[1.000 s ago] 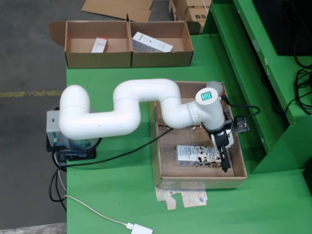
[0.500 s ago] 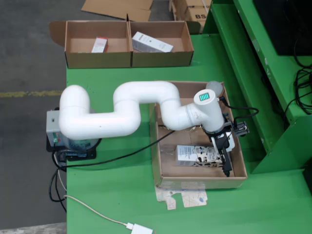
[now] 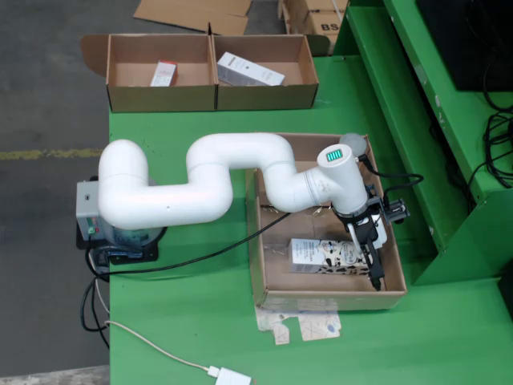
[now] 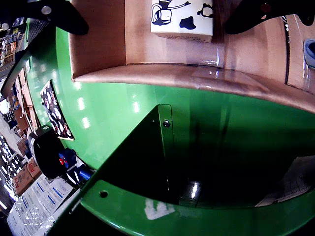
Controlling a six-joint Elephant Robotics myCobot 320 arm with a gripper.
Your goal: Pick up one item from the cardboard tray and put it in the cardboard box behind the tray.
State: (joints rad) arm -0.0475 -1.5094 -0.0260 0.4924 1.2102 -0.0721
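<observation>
The tool (image 3: 374, 269) hangs inside the cardboard tray (image 3: 268, 277), just beside the patterned box (image 3: 325, 255). Its fingers (image 4: 59, 14) stand wide apart, gripping nothing.

Wrist view: your carton (image 4: 181, 19) is cut by the top edge; both fingertips (image 4: 64, 17) are in view.

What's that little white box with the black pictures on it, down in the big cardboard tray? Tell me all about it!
The small white carton with black cartoon drawings looks like thin printed cardboard. It lies flat on the floor of the open brown cardboard tray, long side running left to right in the fixed view, near the tray's front end. Its lid looks closed. The wrist view shows one end of it between the two black fingers. The black gripper hangs at its right end, open, not clamping it.
</observation>
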